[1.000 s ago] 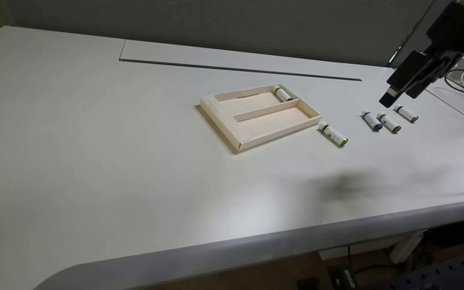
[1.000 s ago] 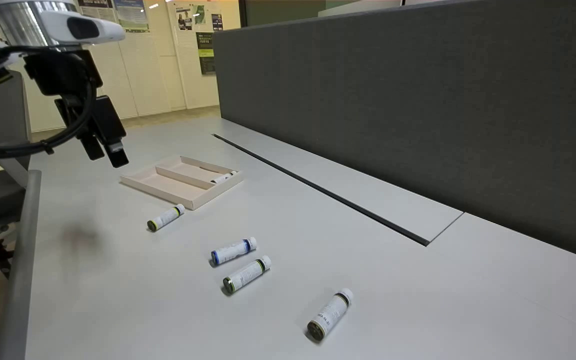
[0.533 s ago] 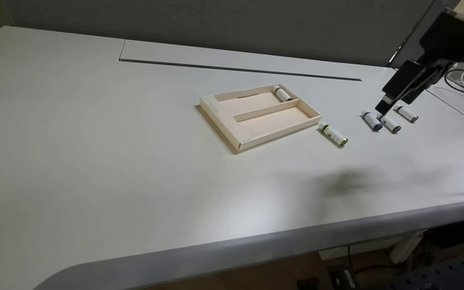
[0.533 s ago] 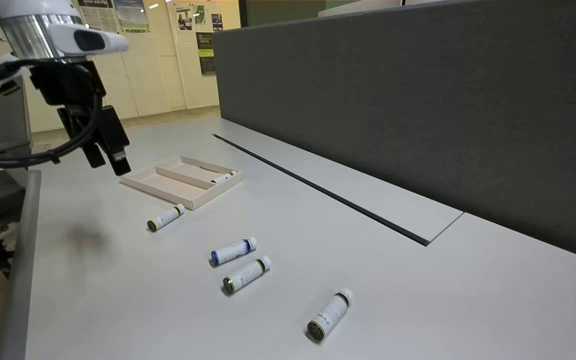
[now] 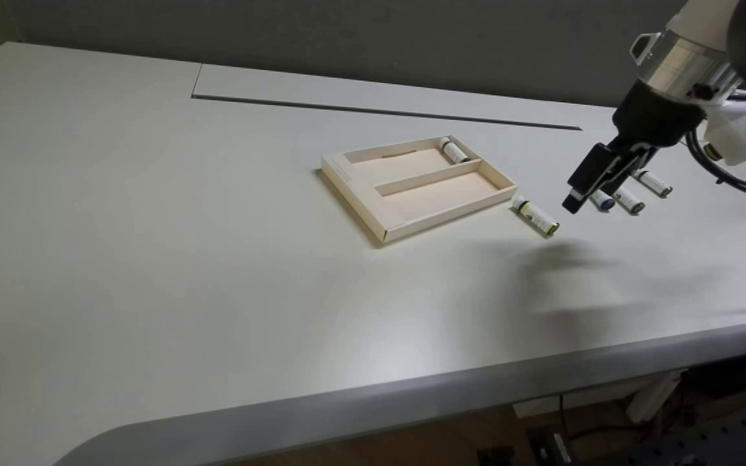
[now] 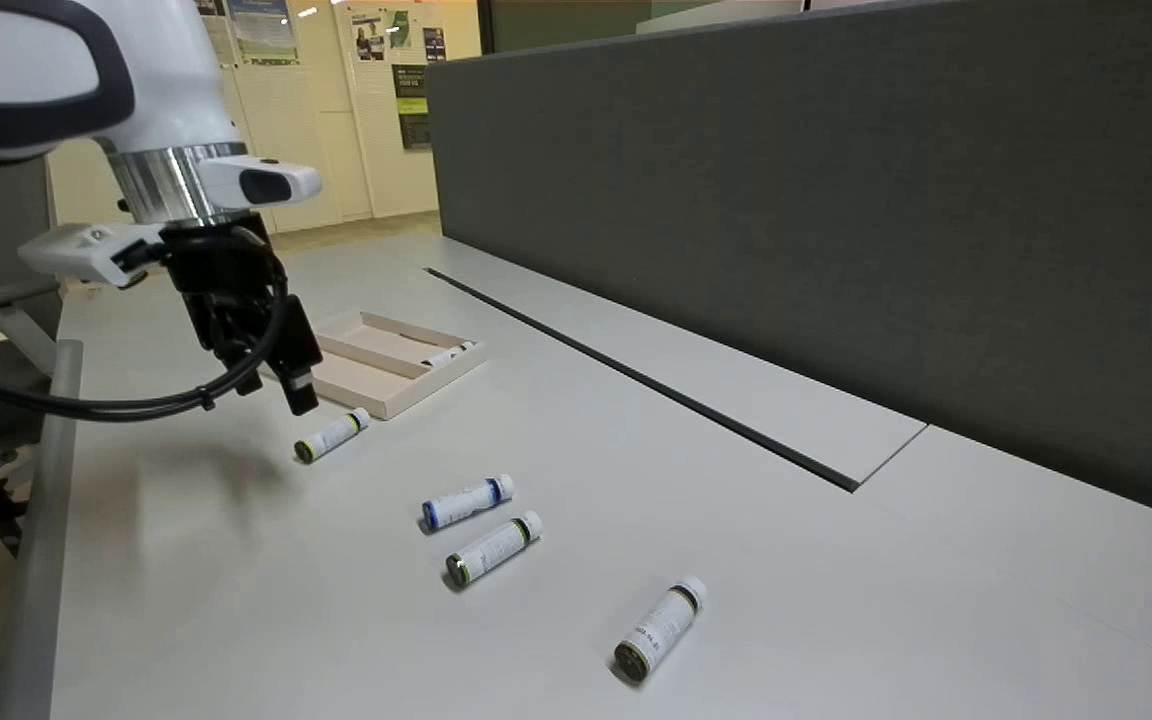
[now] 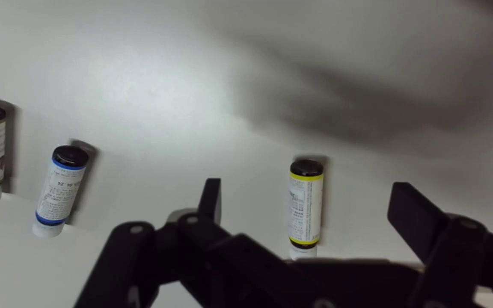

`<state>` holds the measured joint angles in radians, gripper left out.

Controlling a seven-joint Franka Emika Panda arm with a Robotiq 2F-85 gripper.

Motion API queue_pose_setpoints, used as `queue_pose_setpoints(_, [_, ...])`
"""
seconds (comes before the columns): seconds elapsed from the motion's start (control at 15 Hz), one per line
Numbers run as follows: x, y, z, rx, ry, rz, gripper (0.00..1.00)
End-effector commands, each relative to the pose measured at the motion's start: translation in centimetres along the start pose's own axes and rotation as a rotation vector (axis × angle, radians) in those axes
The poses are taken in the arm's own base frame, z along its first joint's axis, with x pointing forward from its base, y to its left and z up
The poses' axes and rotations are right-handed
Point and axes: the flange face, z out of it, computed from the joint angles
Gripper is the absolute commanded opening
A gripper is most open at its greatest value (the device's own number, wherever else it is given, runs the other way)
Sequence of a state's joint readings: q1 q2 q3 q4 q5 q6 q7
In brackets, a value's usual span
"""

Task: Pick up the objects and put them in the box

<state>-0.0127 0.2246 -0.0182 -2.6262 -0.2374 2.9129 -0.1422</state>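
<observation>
Pale beige, the shallow two-compartment tray (image 5: pixel 438 197) with a raised rim lies farthest left of the things on the light grey tabletop (image 5: pixel 185 246). In the compartment nearer the dark grey partition (image 5: pixel 321 39), a white-capped vial (image 5: pixel 454 151) lies alongside the right-hand end wall. Rightward, just off the tray's corner, the yellow-banded vial (image 5: pixel 537 217) lies on its side on the tabletop, cap towards the tray. Next comes the black gripper (image 7: pixel 309 204), tilted and hanging above the tabletop; its fingers (image 7: pixel 210 199) stand wide apart, and in the wrist view the yellow-banded vial shows between them with a gap on either side. Partly hidden behind the gripper in an exterior view is the blue-banded vial (image 5: pixel 603 201), also on its side; just to its right lies the green-banded vial (image 6: pixel 494 549), roughly parallel to it. Farther right, a little apart from that pair, the rightmost vial (image 6: pixel 660 630) rests on the tabletop, its white cap pointing towards the partition. Up at the right in an exterior view is the white robot arm (image 5: pixel 703 29) with a shiny metal collar (image 5: pixel 682 68); in both exterior views a black cable (image 6: pixel 96 409) curves away from the arm.
</observation>
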Motion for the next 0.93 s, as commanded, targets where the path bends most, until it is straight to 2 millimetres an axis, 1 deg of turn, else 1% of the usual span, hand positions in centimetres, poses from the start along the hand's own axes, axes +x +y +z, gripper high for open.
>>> queue_pose_setpoints(0.0, [2.2,-0.1,2.5,-0.008,0.003,0.019,1.0])
queue_pose_setpoints(0.33, [3.9,-1.6,5.2,0.011,-0.018,-0.005,1.0])
queue_pose_setpoints(0.4, [4.1,-1.8,5.7,0.011,-0.02,-0.01,0.88])
queue_pose_setpoints(0.47, [4.3,-1.9,6.1,0.009,-0.021,-0.018,0.74])
queue_pose_setpoints(0.53, [4.6,-2.1,6.3,0.011,-0.022,-0.023,0.68])
queue_pose_setpoints(0.73, [5.1,-2.5,6.8,0.01,-0.025,-0.03,0.45])
queue_pose_setpoints(0.87, [5.4,-2.6,6.6,0.004,-0.026,-0.033,0.33])
